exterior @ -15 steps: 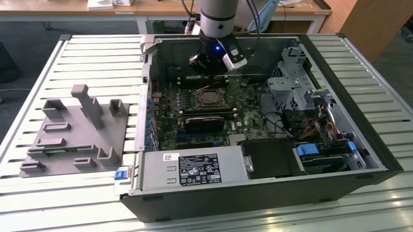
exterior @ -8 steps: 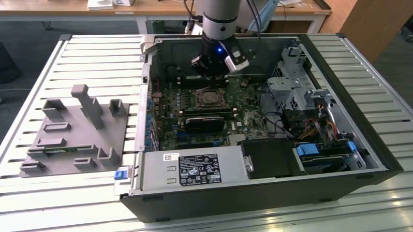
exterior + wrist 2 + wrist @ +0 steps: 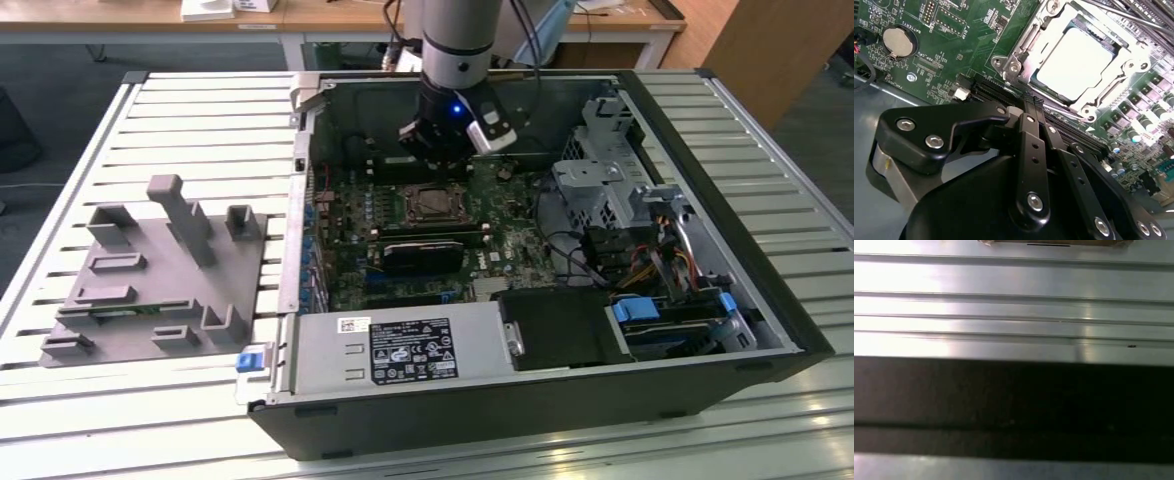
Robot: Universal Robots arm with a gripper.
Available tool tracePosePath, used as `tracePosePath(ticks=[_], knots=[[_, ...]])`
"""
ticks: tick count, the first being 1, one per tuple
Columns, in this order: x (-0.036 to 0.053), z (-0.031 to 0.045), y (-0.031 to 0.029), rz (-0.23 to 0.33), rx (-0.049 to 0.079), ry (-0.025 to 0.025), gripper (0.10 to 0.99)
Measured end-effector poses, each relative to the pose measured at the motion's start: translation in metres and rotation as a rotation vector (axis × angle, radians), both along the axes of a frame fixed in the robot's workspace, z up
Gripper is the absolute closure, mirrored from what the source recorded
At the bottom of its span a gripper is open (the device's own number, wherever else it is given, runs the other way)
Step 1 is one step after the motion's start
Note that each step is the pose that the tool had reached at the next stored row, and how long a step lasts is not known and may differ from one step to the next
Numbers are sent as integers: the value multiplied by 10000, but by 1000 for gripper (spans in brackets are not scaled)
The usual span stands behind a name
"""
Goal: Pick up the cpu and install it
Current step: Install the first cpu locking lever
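In the exterior view, the grey and black robot arm is reaching down into the open black desktop computer case (image 3: 534,400), which is lying on its side on a ribbed silver metal table (image 3: 200,100). The black gripper (image 3: 434,150) is hanging just above the green motherboard (image 3: 507,215), near the square metal processor socket (image 3: 430,204). The fingertips are sitting close together and nothing is showing between them. A grey plastic fixture block with upright posts (image 3: 147,275) is sitting on the table at the exterior view's left, right beside the case. A silver power supply box with a white label (image 3: 400,350) is lying along the near edge of the case.

In the second wrist view, the cpu (image 3: 1074,62), a small flat square chip with a shiny silver metal top, is resting inside the socket's metal frame (image 3: 1019,47) on the motherboard. The black linked fingers (image 3: 1033,150) are drawn in together, holding nothing, and are hovering beside the socket, apart from the chip. A round silver coin battery (image 3: 898,40) is sitting on the board near a corner.

In the first wrist view, ribbed silver metal slats (image 3: 1014,305) are running across above a dark band (image 3: 1014,405).
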State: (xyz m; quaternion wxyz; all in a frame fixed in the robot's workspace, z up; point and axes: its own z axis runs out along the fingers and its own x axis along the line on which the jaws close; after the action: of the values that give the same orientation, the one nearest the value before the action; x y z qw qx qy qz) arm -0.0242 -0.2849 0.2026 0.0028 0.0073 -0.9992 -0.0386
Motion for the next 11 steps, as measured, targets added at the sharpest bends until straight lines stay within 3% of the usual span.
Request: tracePosePath(ticks=[11], knots=[[5, -13, 0, 2, 4, -1, 980]])
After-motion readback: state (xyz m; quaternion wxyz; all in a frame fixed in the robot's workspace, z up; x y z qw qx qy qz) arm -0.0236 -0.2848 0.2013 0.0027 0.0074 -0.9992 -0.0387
